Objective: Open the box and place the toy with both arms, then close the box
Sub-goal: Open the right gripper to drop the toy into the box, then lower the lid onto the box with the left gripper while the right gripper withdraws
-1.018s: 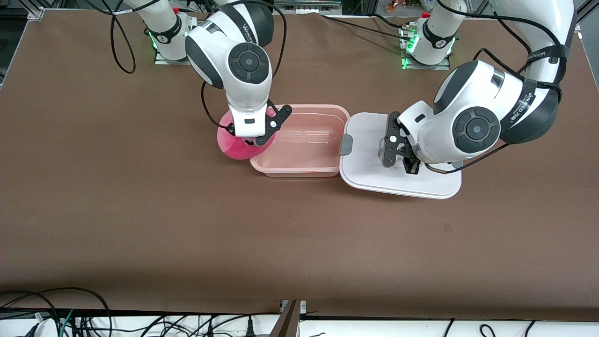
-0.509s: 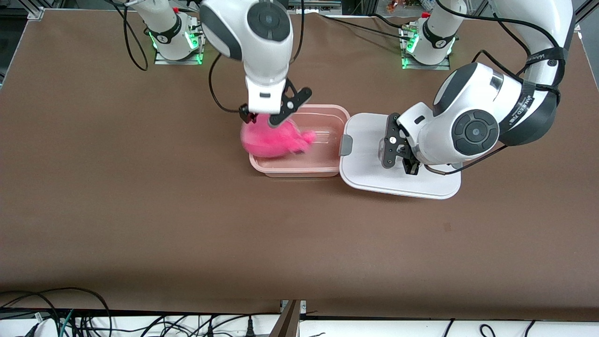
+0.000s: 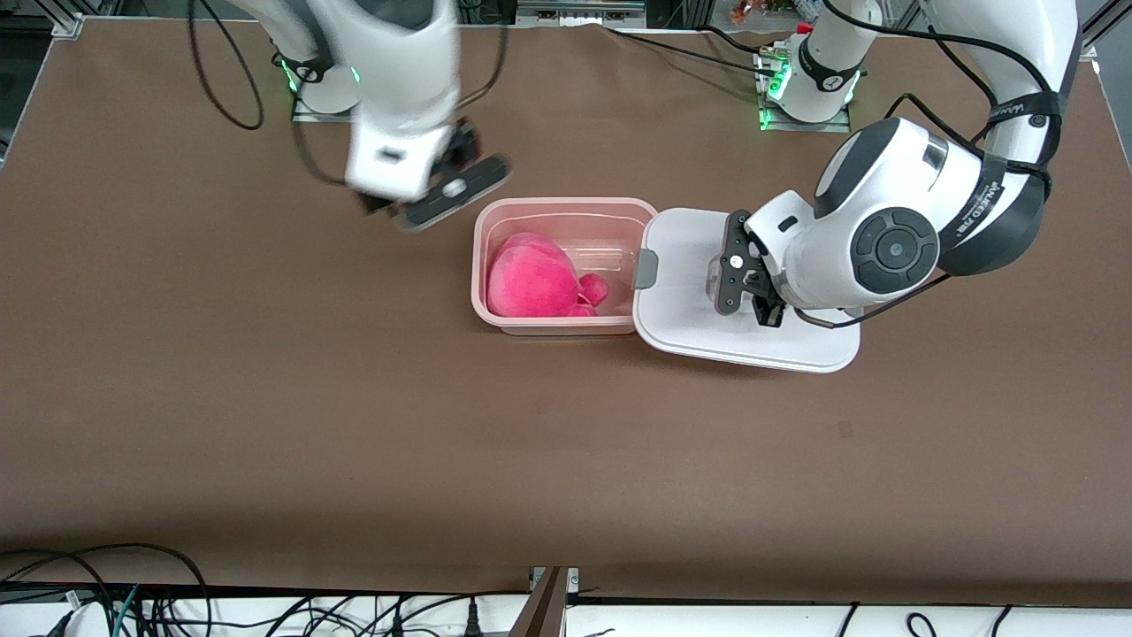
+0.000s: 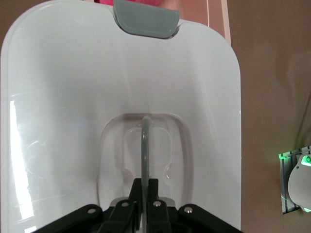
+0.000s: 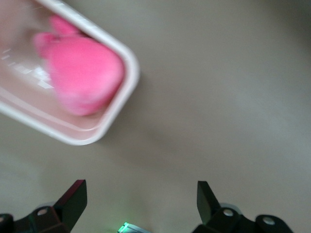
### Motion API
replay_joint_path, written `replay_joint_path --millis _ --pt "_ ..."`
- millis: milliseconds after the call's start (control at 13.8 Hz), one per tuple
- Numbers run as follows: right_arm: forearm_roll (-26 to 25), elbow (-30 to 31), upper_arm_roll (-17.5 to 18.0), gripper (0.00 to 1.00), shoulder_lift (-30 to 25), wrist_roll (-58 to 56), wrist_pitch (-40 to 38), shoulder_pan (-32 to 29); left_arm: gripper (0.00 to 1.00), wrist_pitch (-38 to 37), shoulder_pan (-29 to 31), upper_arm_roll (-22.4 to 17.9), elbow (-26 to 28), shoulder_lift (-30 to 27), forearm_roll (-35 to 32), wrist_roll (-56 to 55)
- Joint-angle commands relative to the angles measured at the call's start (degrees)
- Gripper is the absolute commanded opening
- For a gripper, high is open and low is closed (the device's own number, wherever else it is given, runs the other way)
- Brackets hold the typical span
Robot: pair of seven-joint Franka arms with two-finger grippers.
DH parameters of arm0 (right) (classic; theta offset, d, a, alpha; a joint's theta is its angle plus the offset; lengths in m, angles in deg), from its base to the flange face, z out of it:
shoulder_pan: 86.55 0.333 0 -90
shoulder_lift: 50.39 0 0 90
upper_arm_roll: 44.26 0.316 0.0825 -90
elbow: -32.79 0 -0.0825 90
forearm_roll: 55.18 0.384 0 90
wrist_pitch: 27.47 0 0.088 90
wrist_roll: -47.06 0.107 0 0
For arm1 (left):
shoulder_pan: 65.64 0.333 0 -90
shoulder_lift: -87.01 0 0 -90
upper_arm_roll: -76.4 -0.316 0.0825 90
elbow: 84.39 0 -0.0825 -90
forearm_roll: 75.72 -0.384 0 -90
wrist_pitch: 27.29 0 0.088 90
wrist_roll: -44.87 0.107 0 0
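Toy (image 3: 533,287) lies inside the box (image 3: 562,205), at its right-arm end. Lid (image 3: 681,243) is held in the air beside the box. Left gripper (image 3: 750,292) is clenched on the lid's recessed handle (image 4: 144,145). Right gripper (image 3: 423,196) hangs released over bare table (image 3: 265,372) near the box.

brown table (image 3: 265,398), black cables (image 3: 133,602) along its edge
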Motion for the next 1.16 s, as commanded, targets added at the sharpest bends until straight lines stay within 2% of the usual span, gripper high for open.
replay_joint_path --millis 0,145,291,582,727,873,945,1018,1091 --pt "0.15 -0.88 -0.38 1.0 -0.01 0.51 -0.73 -8.21 0.0 -0.63 -0.19 0.33 -1.33 0.4 2.7 0.31" --pt "1.37 -0.88 -0.38 1.0 0.25 0.6 0.41 -14.01 0.0 1.11 -1.67 0.33 -1.24 1.62 4.8 -1.88" --pt "3.57 -0.88 -0.47 1.0 0.87 0.17 1.38 -18.68 0.0 6.73 -5.7 0.24 -1.06 2.59 5.52 -3.64" --pt "3.84 -0.62 -3.18 1.0 1.49 0.43 1.56 -23.09 0.0 17.44 -14.93 -0.02 -1.15 6.8 5.26 -14.71" --pt "7.5 -0.27 -11.5 1.0 0.26 -0.1 2.26 -19.95 0.0 19.85 -20.03 -1.77 -1.24 7.43 4.04 -18.48" --pt "16.1 1.83 -25.28 1.0 -1.4 -0.1 2.26 -14.16 0.0 19.76 -22.07 -2.48 -1.24 7.43 3.5 -22.53" --pt "19.62 4.1 -30.3 1.0 -2.89 -0.19 2.44 -11.87 0.0 19.76 -22.59 -2.48 -1.07 7.61 3.24 -22.63" --pt "21.31 6.91 -31.92 1.0 -4.82 -0.1 3.66 -11.41 0.0 19.76 -23.21 -2.66 -1.06 8.22 2.45 -22.98" --pt "20.89 10.94 -31.94 1.0 -7.54 0.33 6.19 -11.32 0.0 19.76 -23.21 -2.66 -0.98 9.09 1.75 -24.12"
